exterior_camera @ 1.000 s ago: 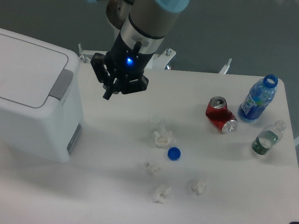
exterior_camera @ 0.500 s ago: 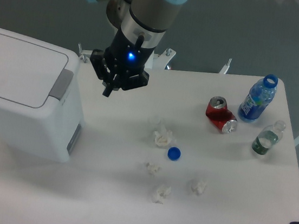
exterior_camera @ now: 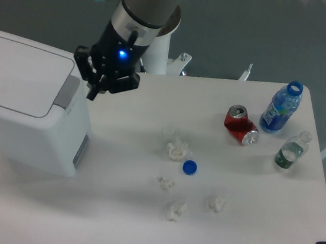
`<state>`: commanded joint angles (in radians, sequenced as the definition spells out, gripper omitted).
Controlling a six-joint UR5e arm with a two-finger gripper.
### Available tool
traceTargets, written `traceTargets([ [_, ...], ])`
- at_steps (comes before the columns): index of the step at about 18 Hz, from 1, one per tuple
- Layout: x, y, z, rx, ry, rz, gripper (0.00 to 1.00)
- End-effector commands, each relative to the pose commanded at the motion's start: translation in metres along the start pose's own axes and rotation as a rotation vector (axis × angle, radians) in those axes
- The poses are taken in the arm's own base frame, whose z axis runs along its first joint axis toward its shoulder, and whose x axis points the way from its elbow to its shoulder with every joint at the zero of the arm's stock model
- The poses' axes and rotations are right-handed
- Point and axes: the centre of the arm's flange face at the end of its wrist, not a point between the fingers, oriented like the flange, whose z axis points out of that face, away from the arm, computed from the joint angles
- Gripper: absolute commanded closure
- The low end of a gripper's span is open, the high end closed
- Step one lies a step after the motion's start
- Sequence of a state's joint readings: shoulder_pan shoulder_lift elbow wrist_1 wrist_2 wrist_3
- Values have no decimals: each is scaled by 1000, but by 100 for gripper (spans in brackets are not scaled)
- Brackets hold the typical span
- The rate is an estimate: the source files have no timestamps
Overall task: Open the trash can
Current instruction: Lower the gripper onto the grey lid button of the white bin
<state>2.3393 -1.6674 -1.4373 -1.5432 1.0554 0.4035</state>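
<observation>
The trash can (exterior_camera: 25,102) is a large white boxy bin at the table's left, its flat lid down and a grey button strip (exterior_camera: 67,91) along the lid's right edge. My gripper (exterior_camera: 91,94) hangs just right of that strip, above the can's upper right corner, with a blue light glowing on its body. Its dark fingers point down and look closed together, holding nothing.
A crushed red can (exterior_camera: 240,125), a blue bottle (exterior_camera: 281,108) and a clear bottle (exterior_camera: 291,151) stand at the right. Crumpled paper bits (exterior_camera: 177,150) (exterior_camera: 176,210) (exterior_camera: 216,203) and a blue cap (exterior_camera: 189,167) lie mid-table.
The gripper has moved left, from above the table surface to right beside the trash can's button strip. The lid has stayed down.
</observation>
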Motion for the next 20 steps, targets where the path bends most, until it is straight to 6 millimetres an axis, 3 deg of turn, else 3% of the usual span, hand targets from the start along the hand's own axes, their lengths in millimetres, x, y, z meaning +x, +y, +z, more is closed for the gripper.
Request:
traceTargets([
  [11, 17, -1, 16, -17, 42, 4, 100],
  [20, 20, 2, 21, -29, 48, 3, 100],
])
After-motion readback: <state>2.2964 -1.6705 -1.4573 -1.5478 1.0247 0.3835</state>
